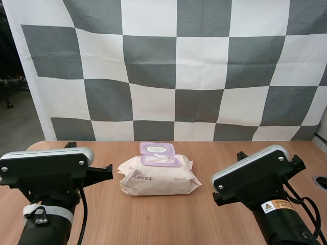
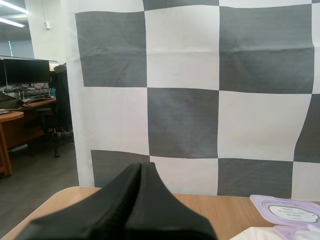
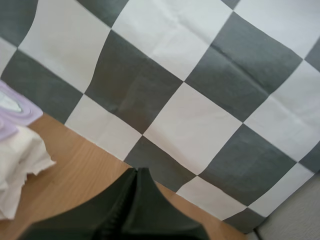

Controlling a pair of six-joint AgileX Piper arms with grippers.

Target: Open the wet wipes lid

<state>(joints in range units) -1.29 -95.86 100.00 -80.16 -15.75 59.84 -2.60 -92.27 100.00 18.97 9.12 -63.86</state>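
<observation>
While the two arms wait at the near edge of a wooden table, a pack of wet wipes lies flat at the table's middle, between them and touched by neither. Its purple lid is already flipped up and back, standing behind the purple-rimmed opening on top of the pack. Something white shows inside that rim, though whether a wipe is poking out is hard to make out. The left gripper, seen from its own wrist, has its two black fingers pressed together into one dark wedge with nothing between them. Beyond it, only a corner of the pack and part of the raised lid come into sight, the rest being cut off. The right gripper is closed the same way, a single wedge holding nothing. Off to its side, the crumpled end of the pack and a sliver of the purple lid appear, again cut off. From above, the bulky housings of the left arm and right arm cover most of each gripper, so the fingertips cannot be judged from there. Both arms are themselves cut off at the near side.
</observation>
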